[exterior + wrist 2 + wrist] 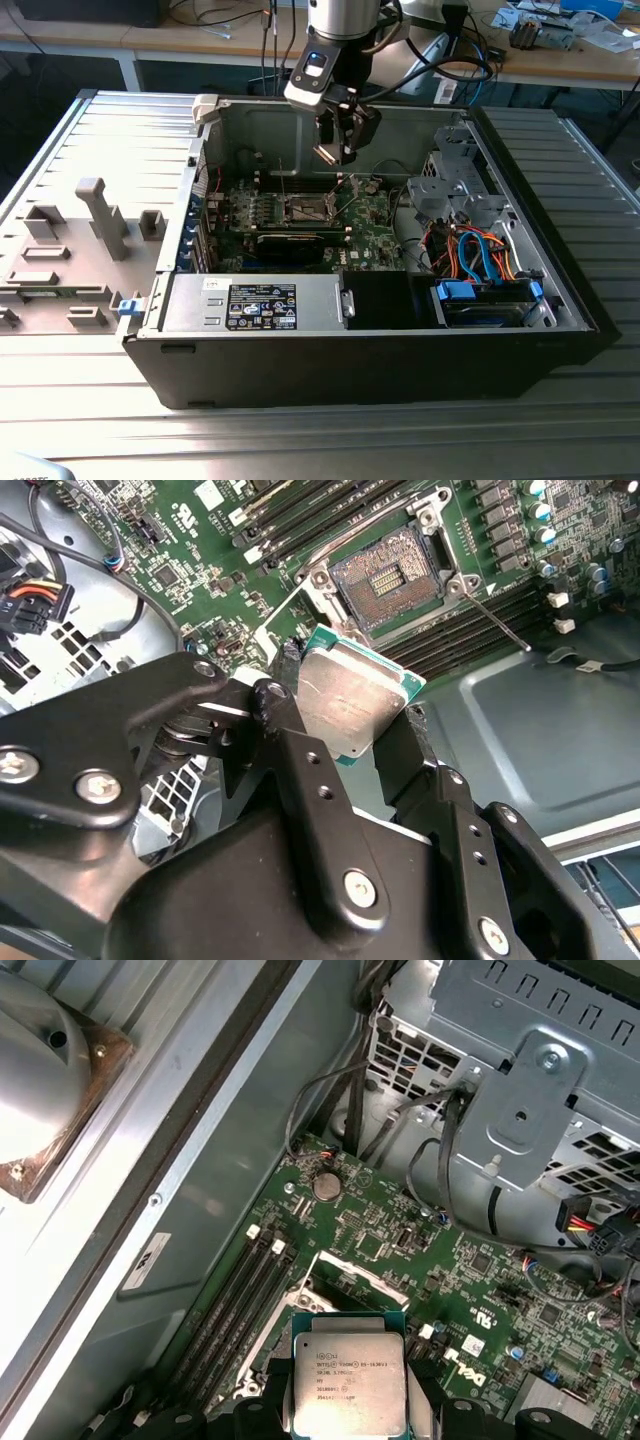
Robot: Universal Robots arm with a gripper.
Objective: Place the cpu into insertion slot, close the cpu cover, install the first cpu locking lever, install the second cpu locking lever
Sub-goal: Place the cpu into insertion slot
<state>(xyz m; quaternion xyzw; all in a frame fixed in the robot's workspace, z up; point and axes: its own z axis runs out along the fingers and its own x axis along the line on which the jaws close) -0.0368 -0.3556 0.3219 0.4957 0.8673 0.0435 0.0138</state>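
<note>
My gripper [337,148] hangs inside the open computer case, above the green motherboard [375,225], and is shut on the cpu [350,705]. The cpu is a flat square chip with a silvery top and a green rim, clamped by its edges between the two black fingers [290,730]. The first wrist view shows the cpu [348,1385] from above. The insertion slot [388,578] lies uncovered below, its dark contact field showing, apart from the chip. A silver frame plate, the cpu cover [352,1272], sits at the slot's edge, partly hidden by the cpu. A thin lever wire [495,617] runs beside the slot [307,208].
Memory slots [235,1305] flank the socket. A grey drive cage [450,190] with orange and blue cables [480,250] fills the case's right in the exterior view. The labelled power supply [260,305] sits along the front. Grey plastic fixtures [100,215] stand on the table at the left.
</note>
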